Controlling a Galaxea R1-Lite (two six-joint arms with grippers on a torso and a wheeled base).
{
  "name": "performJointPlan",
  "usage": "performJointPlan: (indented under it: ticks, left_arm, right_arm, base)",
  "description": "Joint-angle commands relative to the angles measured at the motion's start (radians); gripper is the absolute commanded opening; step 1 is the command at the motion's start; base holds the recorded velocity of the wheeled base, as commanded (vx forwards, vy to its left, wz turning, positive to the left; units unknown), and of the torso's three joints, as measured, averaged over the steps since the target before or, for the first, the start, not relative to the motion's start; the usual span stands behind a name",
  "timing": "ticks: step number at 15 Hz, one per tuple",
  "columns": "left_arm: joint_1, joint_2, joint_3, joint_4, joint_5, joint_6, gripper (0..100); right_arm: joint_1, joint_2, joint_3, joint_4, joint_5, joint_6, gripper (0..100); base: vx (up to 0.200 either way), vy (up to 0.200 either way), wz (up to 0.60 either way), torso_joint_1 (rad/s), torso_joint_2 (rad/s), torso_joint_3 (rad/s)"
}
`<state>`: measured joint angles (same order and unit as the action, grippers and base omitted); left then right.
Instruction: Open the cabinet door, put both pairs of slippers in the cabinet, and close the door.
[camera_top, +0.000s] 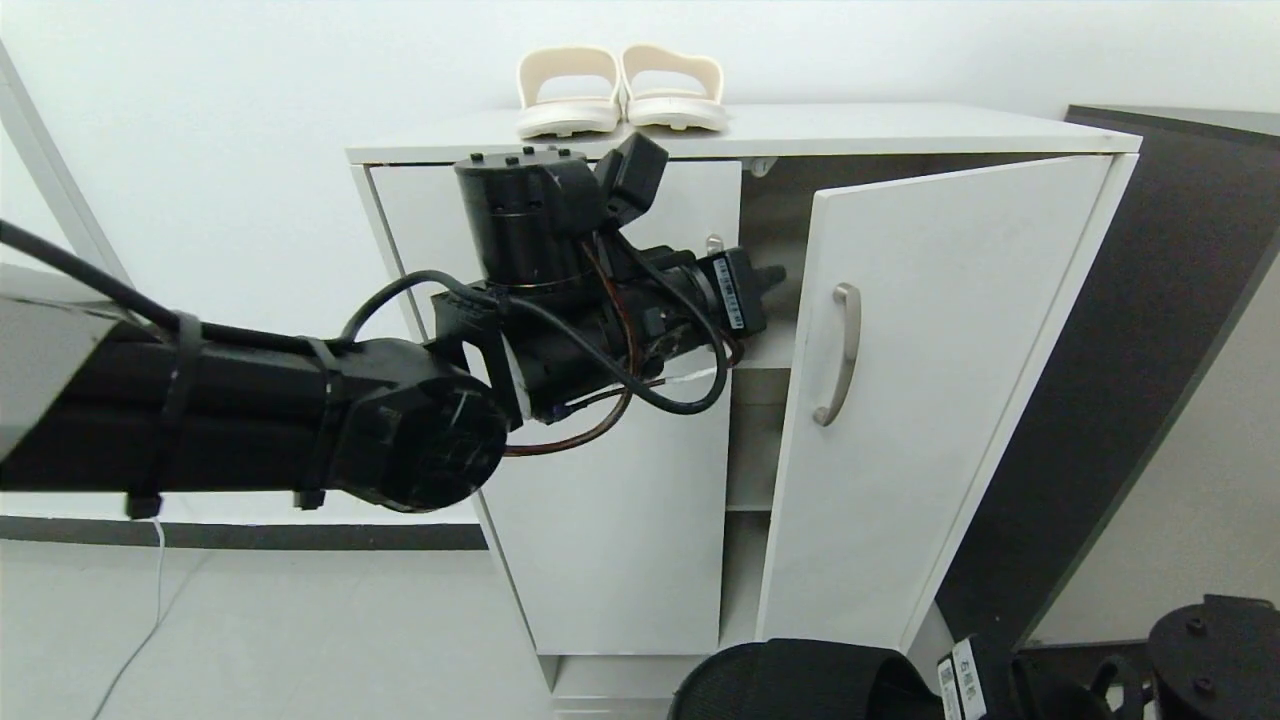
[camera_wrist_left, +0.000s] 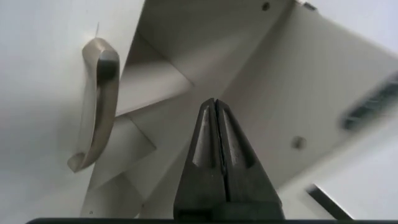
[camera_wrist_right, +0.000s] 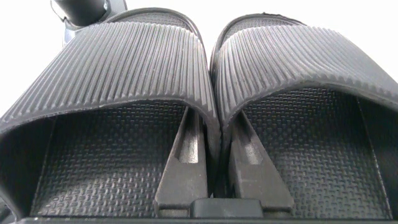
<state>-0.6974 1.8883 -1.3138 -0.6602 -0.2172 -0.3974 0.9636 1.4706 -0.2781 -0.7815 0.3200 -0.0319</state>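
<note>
Door (camera_top: 940, 400) open; left hand (camera_wrist_left: 216, 109) pinched shut, empty; right hand (camera_wrist_right: 213, 124) clamps black slippers (camera_wrist_right: 118, 68); cream pair (camera_top: 620, 95) on cabinet top (camera_top: 900, 125), neither pair stowed yet

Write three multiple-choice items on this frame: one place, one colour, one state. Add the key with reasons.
1. Where by the cabinet are the cream slippers?
A. on a shelf inside
B. on its top
C. on the floor before it

2. What colour is the pair that the right gripper holds?
A. cream
B. red
C. black

3. How does the right door stand?
A. ajar
B. fully shut
C. taken off

Key:
1 B: the pair stands side by side on the top panel.
2 C: the right wrist view shows the gripper clamped on the adjoining walls of two black slippers.
3 A: a dark gap with shelves shows between it and the left door, and the shut left gripper sits at that gap.
</note>
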Motion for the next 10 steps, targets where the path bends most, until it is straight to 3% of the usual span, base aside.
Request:
performJointPlan:
  ticks: [1, 5, 10]
  left_arm:
    - [0.001, 0.063, -0.031, 0.001, 0.001, 0.0, 0]
    - [0.003, 0.109, -0.064, -0.004, 0.007, 0.0, 0]
    - [-0.159, 0.063, 0.044, -0.107, 0.009, 0.008, 0]
  right_arm:
    - [0.001, 0.01, 0.0, -0.001, 0.001, 0.0, 0]
    - [0.007, 0.011, 0.002, 0.001, 0.001, 0.0, 0]
    - [0.04, 0.013, 0.019, -0.002, -0.001, 0.0, 0]
  base:
    - [0.0, 0.0, 0.0, 0.0, 0.0, 0.0]
    - [-0.2, 0.0, 0.0, 0.005, 0.0, 0.001]
    - [-0.2, 0.0, 0.0, 0.0, 0.0, 0.001]
